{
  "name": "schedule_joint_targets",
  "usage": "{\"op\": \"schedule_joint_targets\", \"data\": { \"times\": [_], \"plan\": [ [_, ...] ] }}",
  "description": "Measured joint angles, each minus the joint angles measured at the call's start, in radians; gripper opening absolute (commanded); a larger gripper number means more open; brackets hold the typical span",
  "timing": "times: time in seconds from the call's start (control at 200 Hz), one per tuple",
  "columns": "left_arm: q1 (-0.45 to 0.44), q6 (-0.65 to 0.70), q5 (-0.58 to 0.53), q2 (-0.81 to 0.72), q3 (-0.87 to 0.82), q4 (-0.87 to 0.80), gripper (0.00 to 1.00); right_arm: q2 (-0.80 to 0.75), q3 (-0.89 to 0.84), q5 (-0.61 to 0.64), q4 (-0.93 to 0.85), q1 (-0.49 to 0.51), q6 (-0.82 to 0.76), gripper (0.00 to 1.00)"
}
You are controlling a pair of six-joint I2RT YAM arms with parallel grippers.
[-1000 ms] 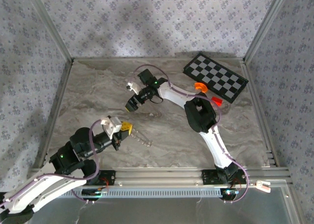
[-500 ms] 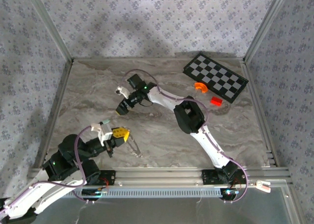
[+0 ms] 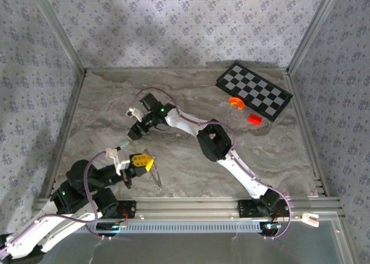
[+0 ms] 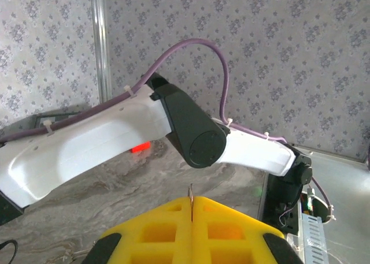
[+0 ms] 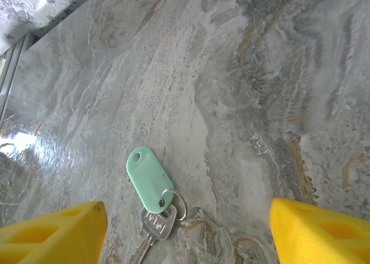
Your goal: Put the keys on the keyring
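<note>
Key (image 5: pixel 151 228) lies between right gripper's (image 5: pixel 186 234) spread fingers; left gripper (image 3: pixel 144 160) pinches keyring (image 3: pixel 156 175).

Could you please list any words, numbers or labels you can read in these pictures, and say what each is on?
No text can be read for certain.
Key: stamped marks on its head, too blurred to read.
Green tag: blank on the side that shows.
Checkered board: squares alone, no writing.
Left pincer, shut on the keyring: no marks on its yellow pads.
</note>
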Motion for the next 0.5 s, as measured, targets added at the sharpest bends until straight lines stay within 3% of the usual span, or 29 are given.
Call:
{"op": "schedule_joint_targets", "data": {
  "times": [0.5],
  "plan": [
    [0.0, -0.006, 0.014, -0.029, -0.013, 0.024, 0.0, 0.034, 0.047, 0.003, -0.005, 0.014, -0.017, 0.62]
  ]
}}
